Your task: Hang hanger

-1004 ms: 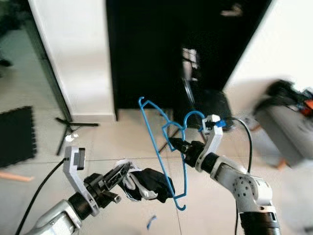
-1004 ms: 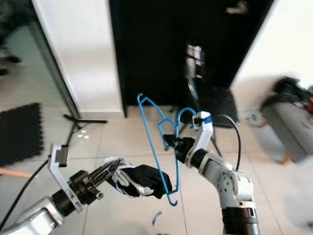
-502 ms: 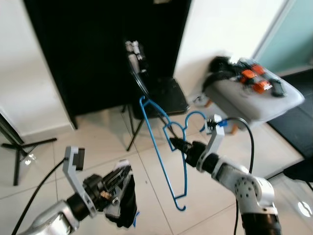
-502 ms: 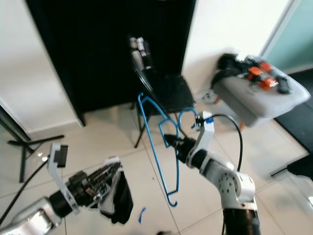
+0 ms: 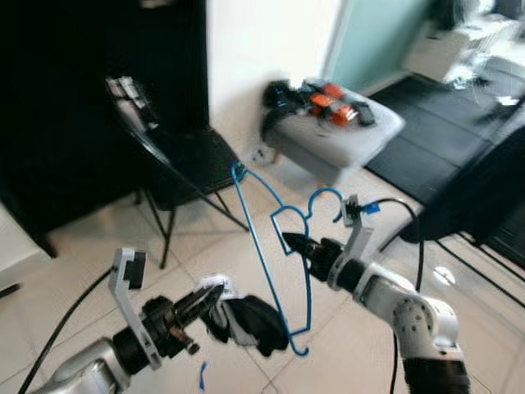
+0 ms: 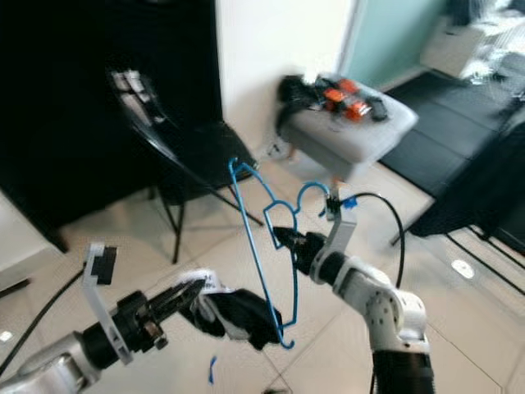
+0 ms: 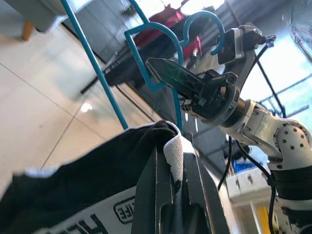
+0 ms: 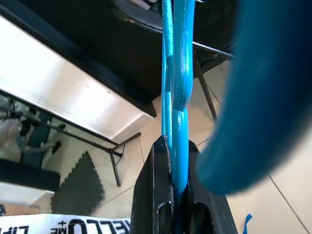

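Hanger point(image 5: 275, 246), blue, is held mid-air above tiled floor point(image 5: 205, 246), pinched by the right gripper point(image 5: 297, 245) near its hook. Chair point(image 5: 176, 152) and grey ottoman point(image 6: 349, 123) stand beyond, apart. Left wrist view: left gripper point(image 7: 170, 165) fingers are pressed on a black garment point(image 7: 87, 195). Right wrist view: fingers point(image 8: 153, 190) clamp the blue wire

- The hanger point(image 5: 275, 246) is bright blue.
- The garment point(image 5: 250, 322) is black with white trim and black lettering.
- The chair point(image 5: 176, 160) is black.
- The ottoman point(image 5: 336, 135) is grey, topped with orange and black items point(image 5: 332, 97).
- The floor tiles point(image 5: 82, 254) are pale beige.
- The wall point(image 5: 262, 37) is white.
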{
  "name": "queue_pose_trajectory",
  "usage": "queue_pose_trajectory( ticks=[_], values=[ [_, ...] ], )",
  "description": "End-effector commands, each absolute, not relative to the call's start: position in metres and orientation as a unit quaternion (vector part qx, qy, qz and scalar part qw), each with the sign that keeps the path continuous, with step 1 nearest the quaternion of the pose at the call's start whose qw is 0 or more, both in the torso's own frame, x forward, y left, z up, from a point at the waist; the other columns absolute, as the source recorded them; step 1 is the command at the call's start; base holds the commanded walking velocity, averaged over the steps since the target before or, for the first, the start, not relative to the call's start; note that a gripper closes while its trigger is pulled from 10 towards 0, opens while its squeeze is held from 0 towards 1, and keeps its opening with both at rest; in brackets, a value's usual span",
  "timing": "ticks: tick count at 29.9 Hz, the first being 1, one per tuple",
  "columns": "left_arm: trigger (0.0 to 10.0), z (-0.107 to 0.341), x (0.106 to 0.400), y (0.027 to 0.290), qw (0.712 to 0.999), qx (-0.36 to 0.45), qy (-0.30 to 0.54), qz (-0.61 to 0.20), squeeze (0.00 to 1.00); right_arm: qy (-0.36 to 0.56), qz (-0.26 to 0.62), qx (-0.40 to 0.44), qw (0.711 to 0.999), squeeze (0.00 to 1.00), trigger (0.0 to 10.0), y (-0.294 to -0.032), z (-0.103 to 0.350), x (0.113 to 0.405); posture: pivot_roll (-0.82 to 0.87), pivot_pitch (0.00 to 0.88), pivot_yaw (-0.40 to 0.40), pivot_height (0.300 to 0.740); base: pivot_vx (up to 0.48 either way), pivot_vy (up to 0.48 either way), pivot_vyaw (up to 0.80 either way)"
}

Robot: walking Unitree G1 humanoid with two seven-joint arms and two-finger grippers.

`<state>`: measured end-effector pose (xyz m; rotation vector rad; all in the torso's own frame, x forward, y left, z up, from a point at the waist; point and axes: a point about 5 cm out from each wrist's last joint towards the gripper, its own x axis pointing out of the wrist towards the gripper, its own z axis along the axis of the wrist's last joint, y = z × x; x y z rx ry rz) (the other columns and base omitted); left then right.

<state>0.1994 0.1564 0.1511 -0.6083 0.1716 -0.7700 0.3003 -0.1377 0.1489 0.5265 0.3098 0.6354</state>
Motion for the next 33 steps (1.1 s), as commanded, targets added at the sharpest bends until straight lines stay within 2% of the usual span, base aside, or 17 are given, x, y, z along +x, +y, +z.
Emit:
queue_pose_trajectory(
  ticks=[1,10,14,17,20,21,23,25,27,28,29,30,31,32,33],
  values=[
    [10.0,0.150,0.198,0.155,0.871,-0.297,0.086,-0.381,0.00,0.155,0.307,0.259,0.903,0.00,10.0,-0.139,0.147,0.298,-0.02,0.131,-0.030,0.740,0.000,0.000,-0.80],
    [10.0,0.149,0.197,0.154,0.867,-0.285,0.083,-0.401,0.00,0.154,0.306,0.260,0.903,0.00,10.0,-0.140,0.146,0.299,-0.02,0.115,-0.025,0.740,0.000,0.000,-0.80],
    [10.0,0.147,0.192,0.152,0.865,-0.221,0.088,-0.442,0.00,0.155,0.308,0.259,0.902,0.00,10.0,-0.139,0.144,0.299,-0.03,0.091,-0.014,0.740,0.000,0.000,-0.80],
    [10.0,0.154,0.189,0.148,0.866,-0.064,0.065,-0.492,0.00,0.147,0.343,0.212,0.903,0.00,10.0,-0.138,0.147,0.297,-0.04,0.078,-0.005,0.740,0.000,0.000,-0.80],
    [10.0,0.168,0.206,0.149,0.868,0.106,0.009,-0.486,0.00,0.115,0.350,0.131,0.920,0.00,10.0,-0.150,0.154,0.303,-0.04,0.070,-0.004,0.740,0.000,0.000,-0.67],
    [10.0,0.168,0.206,0.149,0.868,0.106,0.009,-0.486,0.00,0.115,0.350,0.131,0.920,0.00,10.0,-0.150,0.154,0.303,-0.04,0.070,-0.004,0.740,0.000,0.000,-0.41],
    [10.0,0.186,0.226,0.148,0.866,0.218,-0.038,-0.448,0.00,0.100,0.349,0.090,0.927,0.00,10.0,-0.165,0.161,0.309,-0.05,0.065,-0.003,0.740,0.000,0.000,0.00],
    [10.0,0.211,0.242,0.143,0.837,0.324,-0.109,-0.426,0.00,0.084,0.362,0.036,0.928,0.00,10.0,-0.181,0.173,0.313,-0.06,0.055,0.003,0.740,0.000,0.000,0.00],
    [10.0,0.231,0.251,0.137,0.804,0.393,-0.168,-0.414,0.00,0.072,0.377,-0.007,0.923,0.00,10.0,-0.193,0.183,0.313,-0.06,0.048,0.008,0.740,0.000,0.000,0.00],
    [10.0,0.237,0.253,0.134,0.789,0.412,-0.185,-0.416,0.00,0.070,0.384,-0.018,0.920,0.00,10.0,-0.197,0.187,0.312,-0.06,0.045,0.012,0.740,0.000,0.000,0.00],
    [10.0,0.237,0.253,0.134,0.789,0.412,-0.185,-0.416,0.00,0.070,0.384,-0.018,0.920,0.00,10.0,-0.197,0.187,0.312,-0.06,0.045,0.012,0.740,0.000,0.000,0.00],
    [10.0,0.247,0.253,0.130,0.752,0.453,-0.206,-0.433,0.00,0.066,0.401,-0.034,0.913,0.00,10.0,-0.205,0.194,0.310,-0.07,0.043,0.014,0.740,0.000,0.000,0.00],
    [10.0,0.247,0.253,0.130,0.752,0.453,-0.206,-0.433,0.00,0.066,0.401,-0.034,0.913,0.00,10.0,-0.205,0.194,0.310,-0.07,0.043,0.014,0.740,0.000,0.000,0.00],
    [10.0,0.249,0.252,0.130,0.737,0.467,-0.209,-0.441,0.00,0.064,0.407,-0.039,0.911,0.00,10.0,-0.206,0.196,0.309,-0.07,0.042,0.014,0.740,0.000,0.000,0.00],
    [10.0,0.254,0.244,0.128,0.708,0.464,-0.231,-0.480,0.00,0.065,0.422,-0.049,0.903,0.00,10.0,-0.210,0.199,0.307,-0.07,0.039,0.016,0.740,0.000,0.000,0.00]
  ],
)
